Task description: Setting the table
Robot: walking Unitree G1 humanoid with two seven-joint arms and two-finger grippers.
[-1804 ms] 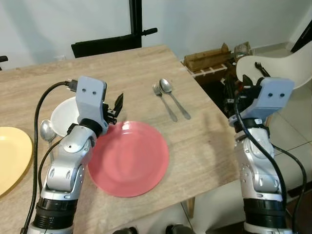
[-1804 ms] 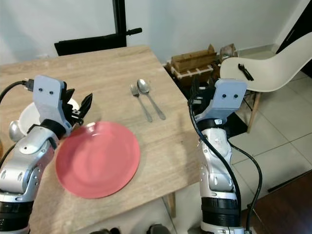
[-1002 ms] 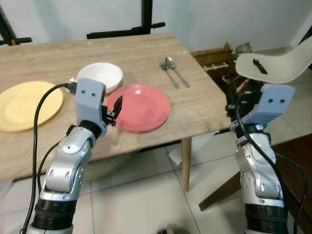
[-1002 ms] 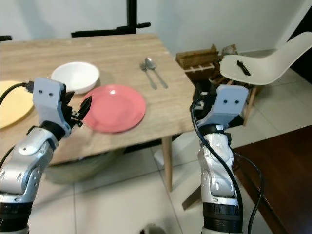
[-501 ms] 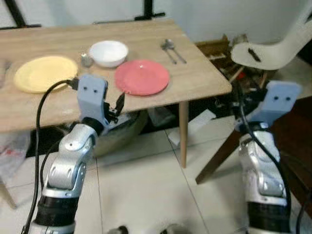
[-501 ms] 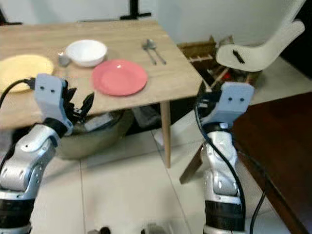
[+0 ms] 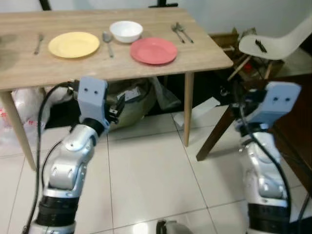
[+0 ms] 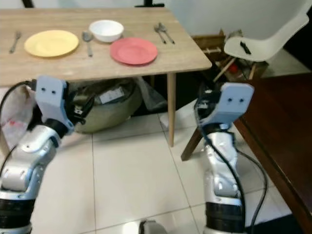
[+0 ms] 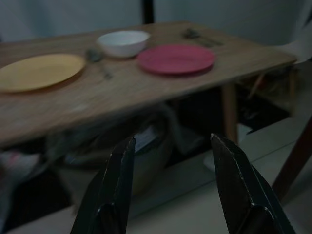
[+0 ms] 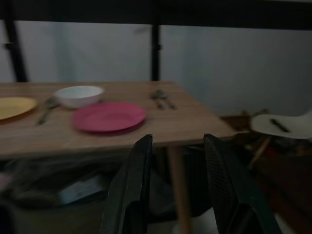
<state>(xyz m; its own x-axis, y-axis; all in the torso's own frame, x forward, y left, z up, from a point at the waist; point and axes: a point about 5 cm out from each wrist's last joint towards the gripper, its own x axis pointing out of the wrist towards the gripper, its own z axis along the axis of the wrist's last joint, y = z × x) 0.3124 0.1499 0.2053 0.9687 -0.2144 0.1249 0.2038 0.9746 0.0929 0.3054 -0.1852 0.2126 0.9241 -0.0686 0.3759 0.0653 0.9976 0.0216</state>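
Observation:
The wooden table [image 7: 204, 54] stands ahead of me, a good step away. On it lie a yellow plate [image 7: 73, 44], a spoon [image 7: 107, 43], a white bowl [image 7: 126, 30] and a red plate [image 7: 153, 50]. A fork and spoon pair [image 7: 181, 32] lies at the far right, and a lone fork [image 7: 38, 43] at the far left. My left gripper [image 9: 172, 142] is raised before my chest, open and empty, above table height. My right gripper [image 10: 178, 139] is held up the same way, open with nothing between its fingers.
A white chair [image 7: 273, 44] with a small dark object on its seat stands right of the table. A bulky bag [image 7: 129, 100] sits under the table. A dark wooden surface [image 8: 285, 126] is close on my right. Tiled floor [image 7: 146, 180] lies between me and the table.
The camera has drawn back from the table, which now sits farther off and higher in the picture. Both arms keep the same raised pose. Nothing on the table has moved.

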